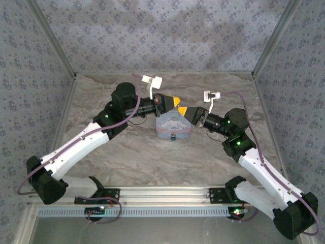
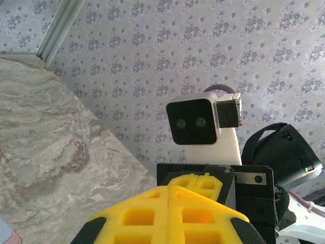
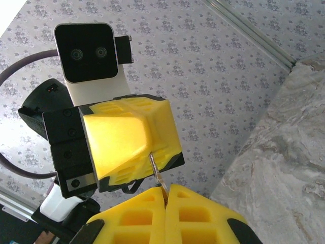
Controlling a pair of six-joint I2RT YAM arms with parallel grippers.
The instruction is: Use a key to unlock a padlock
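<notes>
Closest to the right wrist camera, the right gripper (image 3: pixel 166 189) is pressed fully together, its yellow halves meeting along one seam. A thin metal key (image 3: pixel 156 173) is pinched in that seam and sticks out past the tip, its far end touching the lower edge of the left gripper (image 3: pixel 152 145). The left gripper is also closed, with no gap between its halves in its own wrist view; whether it has hold of anything cannot be told.

From above, both grippers meet tip to tip over the far side of the tin (image 1: pixel 175 124), the left one coming in from the tin's far left and the right one from its right. The tin sits on the surface (image 1: pixel 152 157), mid-way between the two arms.

The padlock (image 1: pixel 173 136) is a tiny dark spot at the tin's near face, low on its front edge. It lies on the opposite side of the tin from the grippers, apart from both of them and from the key.
</notes>
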